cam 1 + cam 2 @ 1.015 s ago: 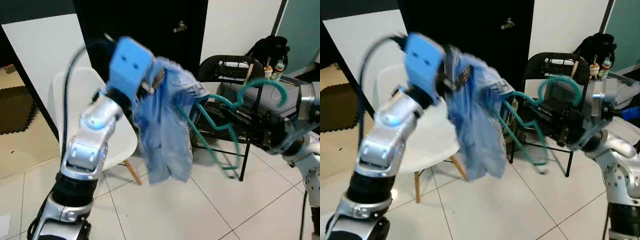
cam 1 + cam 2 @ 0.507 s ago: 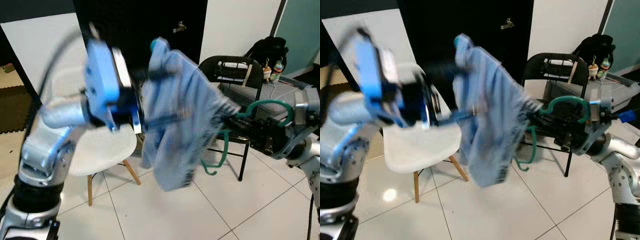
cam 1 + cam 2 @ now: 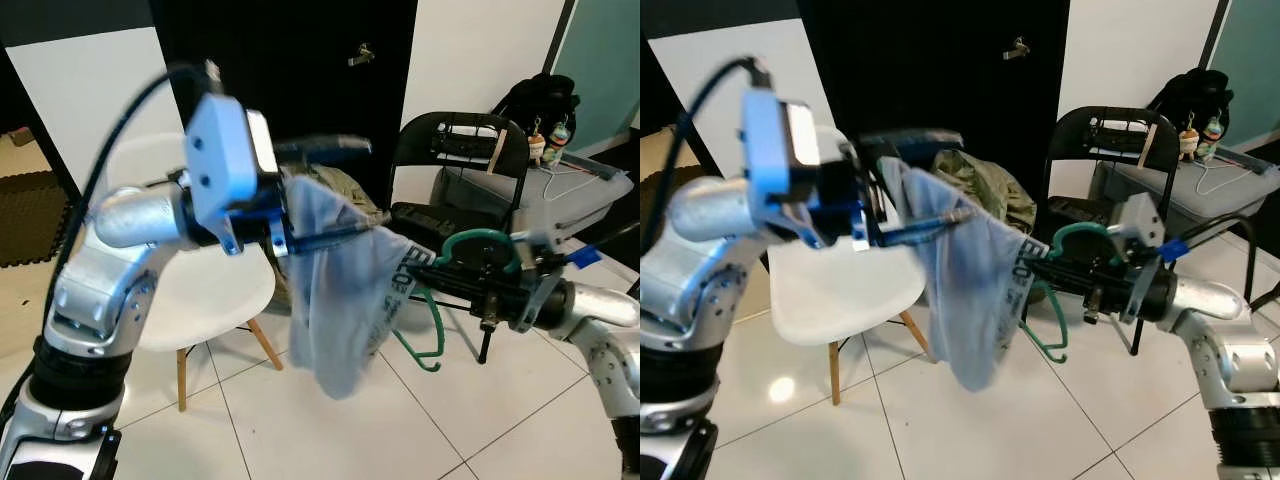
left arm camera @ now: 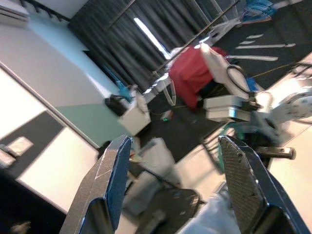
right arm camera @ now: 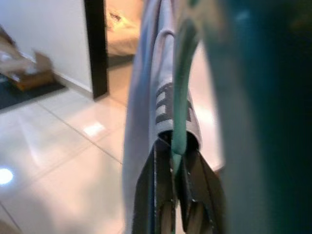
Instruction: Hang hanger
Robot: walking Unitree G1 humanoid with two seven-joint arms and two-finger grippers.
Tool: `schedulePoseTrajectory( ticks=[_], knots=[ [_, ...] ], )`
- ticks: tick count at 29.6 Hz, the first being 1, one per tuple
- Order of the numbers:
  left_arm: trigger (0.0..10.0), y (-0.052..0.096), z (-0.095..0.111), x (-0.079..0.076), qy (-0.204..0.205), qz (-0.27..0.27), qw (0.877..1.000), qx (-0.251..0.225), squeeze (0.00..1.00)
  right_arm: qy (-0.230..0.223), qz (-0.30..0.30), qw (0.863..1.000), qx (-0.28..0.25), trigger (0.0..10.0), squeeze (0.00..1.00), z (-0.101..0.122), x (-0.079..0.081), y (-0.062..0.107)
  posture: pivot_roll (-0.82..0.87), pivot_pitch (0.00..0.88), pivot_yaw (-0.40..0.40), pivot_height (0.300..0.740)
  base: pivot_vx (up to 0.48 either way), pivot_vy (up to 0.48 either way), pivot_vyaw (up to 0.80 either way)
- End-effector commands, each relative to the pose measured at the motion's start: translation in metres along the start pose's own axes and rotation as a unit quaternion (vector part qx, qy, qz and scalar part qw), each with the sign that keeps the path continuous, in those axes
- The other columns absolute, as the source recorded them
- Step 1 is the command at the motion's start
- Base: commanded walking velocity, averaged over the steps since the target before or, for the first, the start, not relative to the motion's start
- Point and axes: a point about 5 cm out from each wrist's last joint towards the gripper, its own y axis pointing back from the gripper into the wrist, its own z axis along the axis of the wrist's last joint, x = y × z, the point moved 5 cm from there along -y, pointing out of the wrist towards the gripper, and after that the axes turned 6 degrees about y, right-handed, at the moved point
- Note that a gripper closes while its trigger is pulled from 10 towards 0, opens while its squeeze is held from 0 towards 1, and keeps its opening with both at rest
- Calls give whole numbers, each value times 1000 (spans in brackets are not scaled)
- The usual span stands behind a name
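Reaching in from the right, the right gripper has its two black fingers squeezed together on the green hanger and on the edge of the light blue shirt. The hanger is up in the air between the two arms, with its hook curling up over the gripper and its green bar going down under the shirt. The shirt droops down above the white tile floor. The left gripper is held up on the left with its fingers wide apart, and the lower one is in front of the top of the shirt. Behind the arms stands a white chair, and further back a black folding chair next to a dark door.
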Motion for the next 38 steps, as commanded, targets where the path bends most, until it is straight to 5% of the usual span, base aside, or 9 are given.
schedulePoseTrajectory(
  ticks=[1,7,15,22,34,38],
  knots=[
    [10000,6,7,10,-27,-1,1000,7,0,31,0,999,33,10000,0,-5,-2,3,1,0,32,740,0,0,0],
    [10000,15,-4,-7,-16,-88,995,48,0,41,6,999,26,10000,0,4,-3,8,-7,0,37,740,0,0,0],
    [10000,24,-41,-42,48,-205,972,108,0,45,110,993,27,10000,0,10,34,-1,-18,0,42,740,0,0,0],
    [10000,16,-65,-48,42,-210,967,138,0,50,138,989,24,10000,0,10,47,-13,-24,0,43,740,0,0,0],
    [10000,24,-106,-63,45,-226,944,236,0,51,153,987,22,10000,0,11,55,-21,-25,0,43,740,0,0,0],
    [10000,25,-122,-61,19,-223,932,286,0,57,151,986,28,10000,0,9,54,-23,-23,0,43,740,0,0,0]
  ],
)
